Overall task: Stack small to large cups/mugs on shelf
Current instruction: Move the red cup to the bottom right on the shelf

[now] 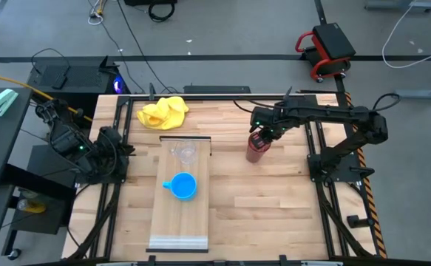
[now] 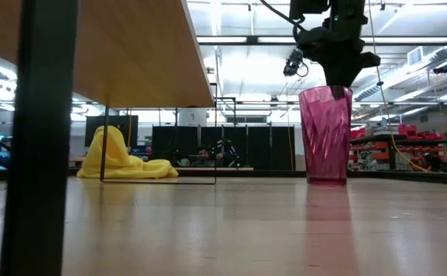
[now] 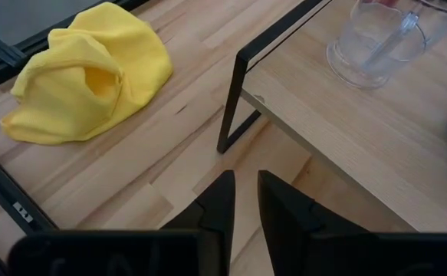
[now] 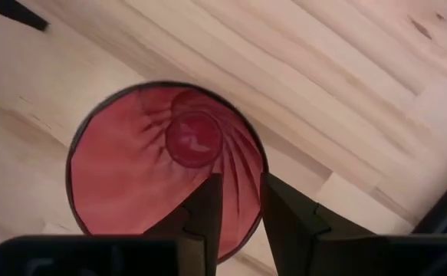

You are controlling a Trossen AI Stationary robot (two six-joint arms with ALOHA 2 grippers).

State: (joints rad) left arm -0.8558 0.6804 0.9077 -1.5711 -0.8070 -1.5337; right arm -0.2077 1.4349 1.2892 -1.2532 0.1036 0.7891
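Note:
The shelf [image 1: 180,218] is a long light wood plank on dark metal legs at the table's middle. The small clear cup [image 1: 184,153] and the blue mug [image 1: 182,186] stand on it, the clear cup toward the far end. The dark red ribbed cup [image 1: 256,149] stands upright by its base on the tabletop to the right of the shelf. My right gripper [image 4: 242,201] is above it, at its rim, not yet shut on its wall. My left gripper [image 3: 246,192] waits part open and empty at the table's left, near the shelf's far left leg. My right gripper is at the dark red cup's rim wall [image 4: 255,192] on one side, not yet holding it. One finger [image 4: 206,211] is inside the cup and the other [image 4: 288,211] outside. The fingers come from above, pointing down. The cup stands upright with its base on the table [image 2: 327,181].
A crumpled yellow cloth [image 1: 163,112] lies on the table at the far left, beyond the shelf. The shelf's dark legs [image 3: 231,107] stand between the arms. Bare tabletop [image 1: 274,214] lies near and right of the red cup.

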